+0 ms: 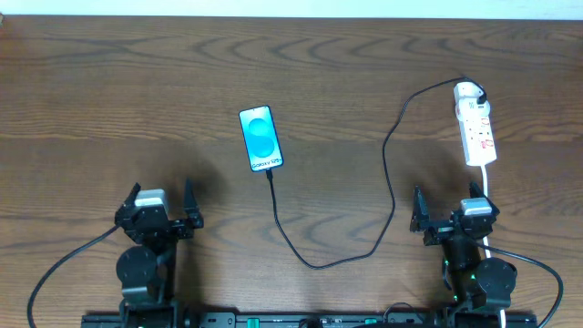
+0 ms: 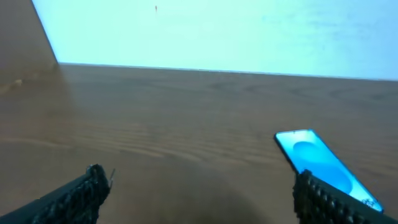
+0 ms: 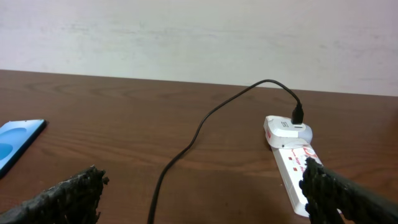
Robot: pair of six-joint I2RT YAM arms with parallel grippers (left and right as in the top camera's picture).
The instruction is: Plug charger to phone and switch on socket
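The phone (image 1: 260,138) lies flat mid-table, blue screen up, white strip at its near end; it also shows in the left wrist view (image 2: 323,165) and the right wrist view (image 3: 15,146). The black charger cable (image 1: 387,164) runs from the phone's near end, loops toward me, then up to the white plug at the far end of the socket (image 1: 476,126), seen too in the right wrist view (image 3: 292,163). Cable tip meets the phone's bottom edge (image 1: 270,173). My left gripper (image 1: 162,208) is open and empty at front left. My right gripper (image 1: 446,215) is open and empty, just in front of the socket.
The thick white cord (image 1: 487,180) runs from the socket's near end down past my right arm. A pale wall (image 3: 186,37) bounds the table's far edge. Bare brown wood (image 1: 109,100) lies left of the phone.
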